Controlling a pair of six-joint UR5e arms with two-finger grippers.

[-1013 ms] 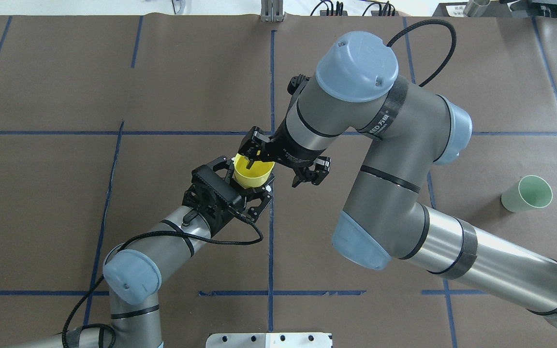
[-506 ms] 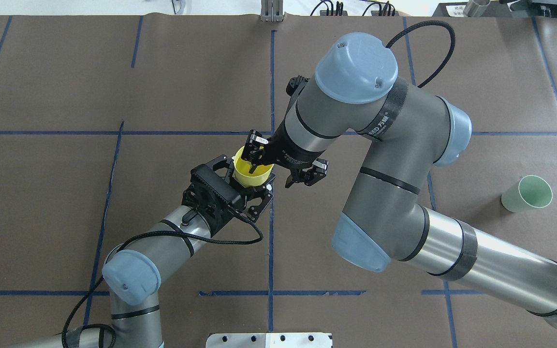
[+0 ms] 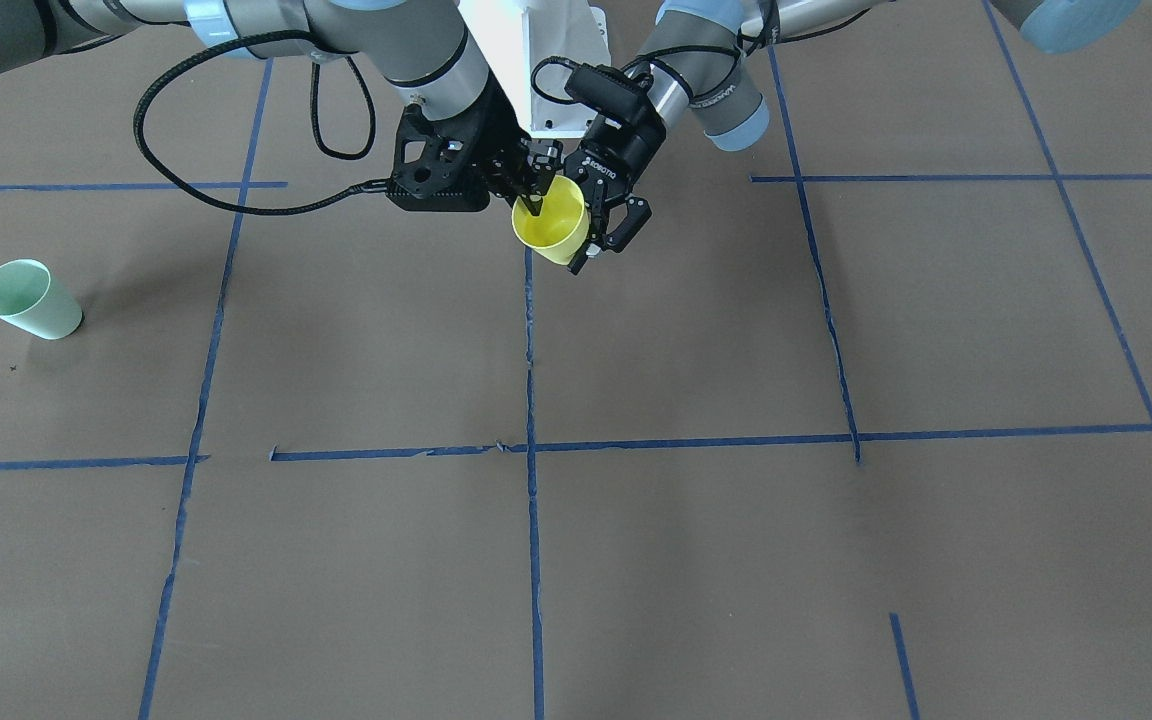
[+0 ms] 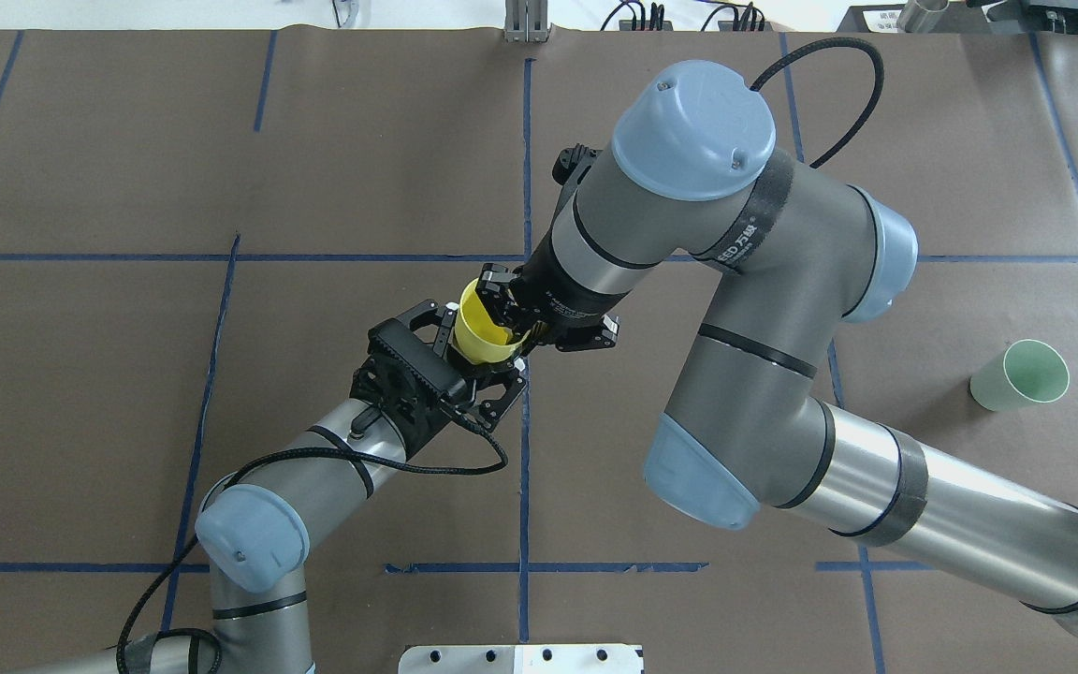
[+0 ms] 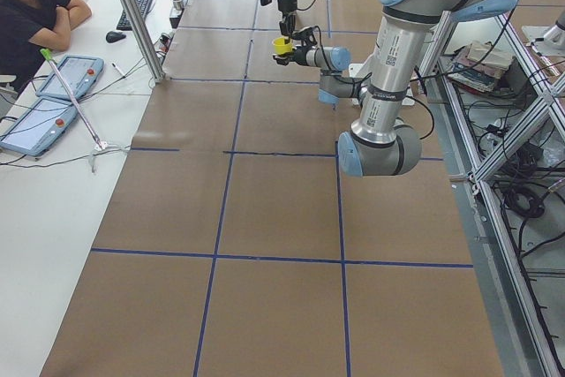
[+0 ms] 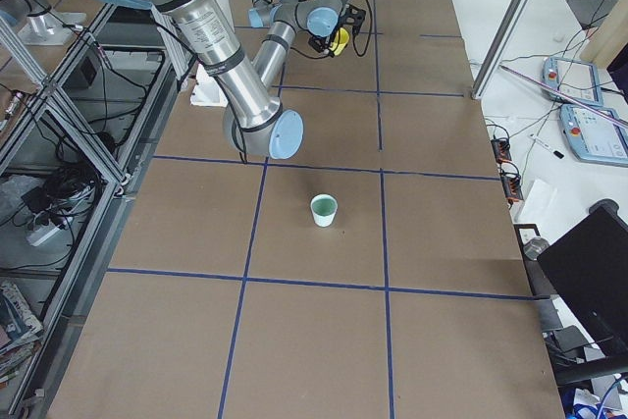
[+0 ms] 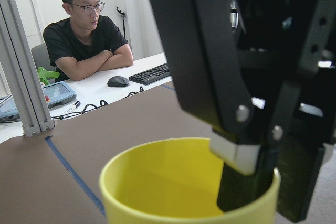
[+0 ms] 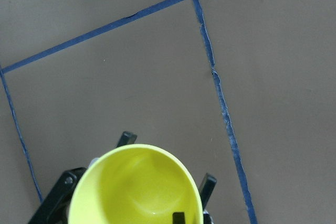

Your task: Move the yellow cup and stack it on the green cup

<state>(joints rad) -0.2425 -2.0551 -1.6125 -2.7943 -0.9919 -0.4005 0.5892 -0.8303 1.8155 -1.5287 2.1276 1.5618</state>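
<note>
Handover step, by my read: the yellow cup (image 4: 481, 329) hangs tilted above the tabletop's (image 4: 127, 168) middle. My left pincer (image 4: 483, 344) is clamped round its body, and the right pincer (image 4: 511, 323) pinches its rim wall, one finger inside. The right arm reaches across, wrist bent down; the left arm stretches low. Next I'd release the left and carry the cup to the green cup (image 4: 1018, 376), which stands upright, well apart, toward the tabletop's right edge.

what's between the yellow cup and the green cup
Between yellow cup and green cup: only bare table cover, crossed by a blue tape line, per the front-facing view.
</note>
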